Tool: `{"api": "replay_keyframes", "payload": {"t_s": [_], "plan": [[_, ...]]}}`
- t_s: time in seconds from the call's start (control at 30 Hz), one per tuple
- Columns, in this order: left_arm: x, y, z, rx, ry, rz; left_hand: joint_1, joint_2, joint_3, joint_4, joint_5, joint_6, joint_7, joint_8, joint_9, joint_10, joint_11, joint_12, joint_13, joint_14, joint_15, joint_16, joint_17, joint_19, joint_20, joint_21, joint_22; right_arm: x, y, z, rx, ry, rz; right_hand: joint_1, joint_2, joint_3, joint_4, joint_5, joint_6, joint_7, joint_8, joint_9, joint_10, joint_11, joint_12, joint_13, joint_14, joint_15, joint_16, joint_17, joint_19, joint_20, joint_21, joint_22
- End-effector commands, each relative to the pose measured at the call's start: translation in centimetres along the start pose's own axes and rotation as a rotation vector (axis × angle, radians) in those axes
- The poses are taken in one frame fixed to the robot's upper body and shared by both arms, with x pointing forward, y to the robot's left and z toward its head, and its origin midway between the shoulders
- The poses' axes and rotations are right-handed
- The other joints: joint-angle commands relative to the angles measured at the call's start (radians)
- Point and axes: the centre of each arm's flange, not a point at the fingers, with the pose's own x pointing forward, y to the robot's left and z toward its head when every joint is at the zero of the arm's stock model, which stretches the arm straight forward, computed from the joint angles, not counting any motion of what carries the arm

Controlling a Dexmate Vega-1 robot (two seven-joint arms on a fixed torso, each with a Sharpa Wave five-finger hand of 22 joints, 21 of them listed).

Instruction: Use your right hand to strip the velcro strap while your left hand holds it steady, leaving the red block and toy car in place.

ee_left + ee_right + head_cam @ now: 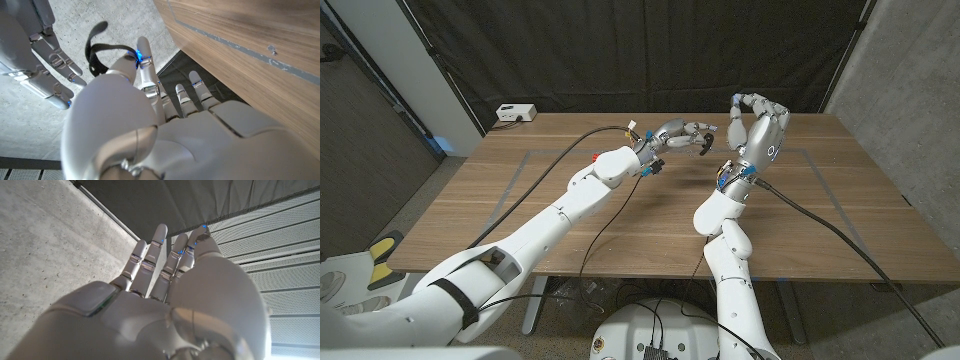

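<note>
Head view, left to right: white box (515, 113) with cable sits at the far left corner of the wooden counter (520, 215), well apart from both arms.

Left arm reaches in from the bottom left corner, over the counter toward its far middle. Left hand (682, 136) is raised above the surface, fingers pointing toward the right hand. Something small and dark shows at its fingertips, too small in this view to identify.

Left wrist view resolves it: black velcro strap (98, 51) is pinched between the left hand's thumb (125, 67) and a finger (144, 62), so the left hand is gripping the strap. The strap forms a loop on the far side of the pinch, with one free end curling away. It is off the counter, held in the air. The left hand's other fingers extend alongside, not on the strap. The right hand's fingers (56, 60) show just beside the strap loop; cannot tell whether they touch it.

Right hand (757, 122) is raised above the far middle-right of the counter, just beside the left hand's fingertips, fingers curved over toward the left hand. In the right wrist view the right hand's fingers (159, 247) extend fairly straight, close together, nothing visible in them. From these frames I cannot tell whether it grips anything.

A taped rectangle outline (535, 152) is marked on the counter under both arms.
</note>
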Motion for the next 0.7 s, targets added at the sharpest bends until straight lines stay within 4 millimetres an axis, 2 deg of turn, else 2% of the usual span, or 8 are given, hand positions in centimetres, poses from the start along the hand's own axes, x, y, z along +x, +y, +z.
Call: {"api": "replay_keyframes", "payload": {"t_s": [0.03, 0.17, 0.23, 0.33, 0.37, 0.5, 0.53, 0.7], "plan": [[-0.6, 0.5, 0.0, -0.041, -0.009, 0.042, 0.006, -0.002, 0.008, -0.001, 0.004, 0.002, 0.003, 0.003, 0.005, 0.002, -0.002, -0.004, 0.004, -0.002, -0.059, -0.002, 0.002, -0.006, 0.005, 0.009, 0.002, -1.1, -1.0, -0.2, -0.119, -0.057, 0.045, -0.084, -0.041, 0.051, 0.046, -0.042, -0.023, -0.038, 0.025, 0.039, -0.061, 0.003, -0.016, 0.017, -0.032, -0.136, -0.006, 0.013, 0.006, 0.001, 0.018, -0.001], [-0.8, 0.9, -0.2, -0.073, -0.023, 0.094, 0.005, -0.004, 0.009, -0.001, 0.004, 0.003, 0.003, 0.003, 0.005, 0.004, -0.002, -0.003, 0.004, 0.002, -0.059, 0.0, 0.002, -0.006, 0.005, 0.01, 0.002, -1.9, -1.4, -0.3, -0.126, -0.036, 0.053, -0.13, -0.06, 0.049, 0.054, -0.048, -0.08, -0.049, -0.006, 0.026, -0.084, 0.02, -0.027, 0.022, -0.051, -0.131, -0.007, 0.017, 0.003, 0.009, 0.018, -0.004], [-1.0, 1.1, -0.2, -0.091, -0.033, 0.129, 0.004, -0.004, 0.01, 0.0, 0.004, 0.002, 0.002, 0.003, 0.005, 0.005, -0.002, -0.003, 0.004, 0.003, -0.059, 0.0, 0.002, -0.005, 0.005, 0.012, 0.001, -2.2, -1.6, -0.4, -0.116, -0.022, 0.05, -0.204, -0.066, 0.036, 0.085, -0.052, -0.097, -0.044, -0.013, 0.027, -0.09, 0.025, -0.033, 0.024, -0.058, -0.13, 0.001, 0.026, 0.002, 0.012, 0.019, -0.006], [-1.2, 1.3, -0.4, -0.122, -0.045, 0.184, 0.002, -0.005, 0.01, 0.001, 0.003, 0.003, 0.002, 0.003, 0.005, 0.007, -0.002, -0.002, 0.005, 0.006, -0.062, 0.001, 0.002, -0.001, 0.003, 0.015, 0.001, -2.5, -1.9, -0.3, -0.1, -0.006, 0.047, -0.271, -0.075, 0.017, 0.112, -0.055, -0.1, -0.033, -0.015, 0.027, -0.098, 0.042, -0.04, 0.023, -0.068, -0.121, 0.011, 0.041, -0.003, 0.022, 0.018, -0.006], [-1.2, 1.3, -0.5, -0.132, -0.048, 0.205, 0.001, -0.005, 0.011, 0.001, 0.003, 0.002, 0.0, 0.002, 0.005, 0.007, -0.002, -0.002, 0.005, 0.009, -0.064, 0.002, 0.002, 0.0, 0.003, 0.016, 0.001, -2.5, -2.0, -0.3, -0.089, -0.005, 0.049, -0.296, -0.079, 0.01, 0.122, -0.055, -0.101, -0.024, -0.016, 0.027, -0.095, 0.057, -0.04, 0.024, -0.077, -0.123, 0.013, 0.046, -0.006, 0.025, 0.017, -0.006], [-1.2, 1.4, -0.6, -0.163, -0.056, 0.256, 0.0, -0.006, 0.012, 0.001, 0.003, 0.001, 0.001, 0.002, 0.005, 0.015, -0.002, 0.0, 0.005, 0.017, -0.07, 0.005, 0.002, 0.005, -0.002, 0.02, 0.001, -2.6, -2.1, -0.1, -0.07, 0.011, 0.143, -0.329, -0.081, 0.002, 0.131, -0.053, -0.131, -0.006, -0.031, 0.024, -0.116, 0.067, -0.051, 0.025, -0.103, -0.122, 0.017, 0.06, -0.022, 0.04, 0.013, -0.006], [-1.2, 1.4, -0.6, -0.165, -0.057, 0.265, 0.0, -0.006, 0.013, 0.001, 0.003, 0.002, 0.001, 0.002, 0.005, 0.015, -0.002, 0.0, 0.005, 0.018, -0.069, 0.005, 0.002, 0.006, -0.002, 0.021, 0.001, -2.5, -2.1, -0.1, -0.068, 0.016, 0.168, -0.34, -0.085, -0.001, 0.133, -0.053, -0.147, -0.005, -0.038, 0.023, -0.131, 0.075, -0.059, 0.023, -0.114, -0.123, 0.016, 0.064, -0.024, 0.041, 0.012, -0.006], [-0.9, 1.5, -0.3, -0.165, -0.073, 0.287, -0.002, -0.007, 0.014, 0.002, 0.002, 0.001, 0.001, 0.001, 0.005, 0.017, -0.002, 0.001, 0.006, 0.02, -0.072, 0.006, 0.002, 0.01, -0.005, 0.024, 0.0, -2.5, -2.2, 0.5, -0.106, 0.037, 0.284, -0.377, -0.106, -0.019, 0.139, -0.052, -0.174, 0.002, -0.05, 0.023, -0.145, 0.084, -0.067, 0.025, -0.146, -0.117, 0.02, 0.08, -0.036, 0.052, 0.007, -0.006]]}}
